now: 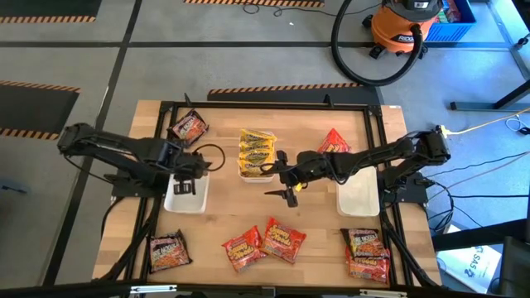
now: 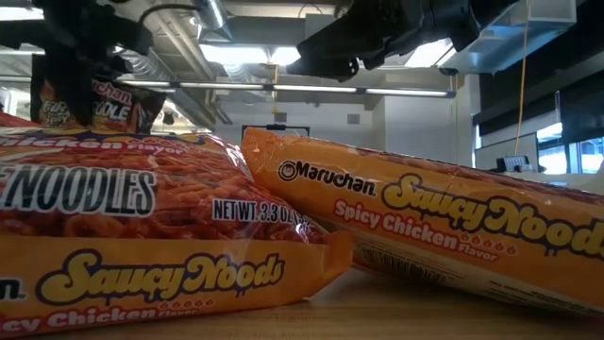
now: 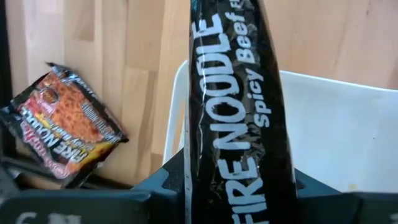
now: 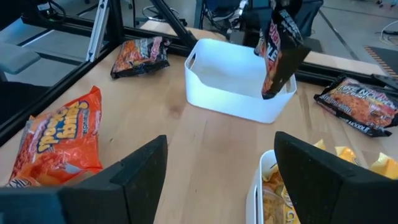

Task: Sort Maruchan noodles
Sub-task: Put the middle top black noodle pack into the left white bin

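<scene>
My left gripper (image 1: 187, 176) is shut on a dark "Fire Noodle" packet (image 4: 280, 53) above the left white tray (image 1: 184, 199). The packet shows edge-on in the left wrist view (image 3: 236, 112). My right gripper (image 1: 287, 185) hangs open over bare table at the middle, beside the middle tray (image 1: 248, 172) of yellow packets (image 1: 257, 149). Other Maruchan packets lie flat on the table: a dark one (image 1: 189, 127) at the far left, a dark one (image 1: 168, 251) at the near left, and two orange ones (image 1: 265, 242) at the near middle. My left gripper pinches the dark packet near its upper end (image 3: 211, 180) between its two fingers. The fingers come from above, pointing steeply down. The packet hangs upright below them, clear of the table, its lower end (image 4: 272, 92) about level with the left tray's rim.
A third white tray (image 1: 358, 194) stands at the right, with a red packet (image 1: 334, 142) beyond it. More packets (image 1: 367, 252) lie stacked at the near right. A black frame (image 1: 273, 106) rims the table. Free wood lies between the trays and the near packets.
</scene>
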`<state>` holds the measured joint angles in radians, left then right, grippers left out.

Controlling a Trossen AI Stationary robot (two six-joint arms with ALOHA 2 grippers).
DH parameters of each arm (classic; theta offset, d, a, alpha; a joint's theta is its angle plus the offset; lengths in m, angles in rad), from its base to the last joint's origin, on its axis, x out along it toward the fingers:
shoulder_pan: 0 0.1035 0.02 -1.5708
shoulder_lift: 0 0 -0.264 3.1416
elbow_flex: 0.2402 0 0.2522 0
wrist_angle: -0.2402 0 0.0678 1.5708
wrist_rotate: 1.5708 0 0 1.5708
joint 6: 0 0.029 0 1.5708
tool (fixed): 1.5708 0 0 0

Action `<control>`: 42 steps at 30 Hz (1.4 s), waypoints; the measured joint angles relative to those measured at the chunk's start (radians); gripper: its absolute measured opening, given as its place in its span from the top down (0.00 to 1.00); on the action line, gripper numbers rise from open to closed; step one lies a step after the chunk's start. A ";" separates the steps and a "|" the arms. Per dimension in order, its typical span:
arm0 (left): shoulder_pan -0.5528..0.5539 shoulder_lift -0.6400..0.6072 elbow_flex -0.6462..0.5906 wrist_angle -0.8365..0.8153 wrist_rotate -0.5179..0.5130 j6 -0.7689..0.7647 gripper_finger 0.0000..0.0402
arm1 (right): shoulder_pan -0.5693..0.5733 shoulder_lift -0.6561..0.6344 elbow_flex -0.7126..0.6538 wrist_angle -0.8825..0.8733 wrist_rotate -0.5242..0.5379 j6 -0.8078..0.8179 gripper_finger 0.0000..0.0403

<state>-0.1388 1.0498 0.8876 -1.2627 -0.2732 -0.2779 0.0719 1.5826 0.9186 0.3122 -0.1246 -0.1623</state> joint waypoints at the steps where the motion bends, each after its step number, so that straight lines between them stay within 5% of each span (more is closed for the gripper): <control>1: -0.001 -0.015 -0.011 0.006 -0.001 0.000 0.72 | 0.000 0.001 -0.001 -0.003 0.000 0.000 0.33; 17: 0.036 -0.030 -0.160 0.120 -0.051 0.001 0.72 | 0.000 0.008 0.000 0.051 -0.026 0.006 0.33; 28: 0.196 -0.026 -0.173 0.162 0.092 0.068 0.72 | 0.000 0.008 0.000 0.051 -0.026 0.001 0.33; 42: 0.405 0.060 -0.174 0.166 0.108 0.080 0.72 | 0.000 0.008 0.000 0.052 -0.026 -0.020 0.33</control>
<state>0.2658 1.1099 0.7136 -1.0962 -0.1648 -0.1982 0.0715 1.5906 0.9184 0.3641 -0.1509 -0.1819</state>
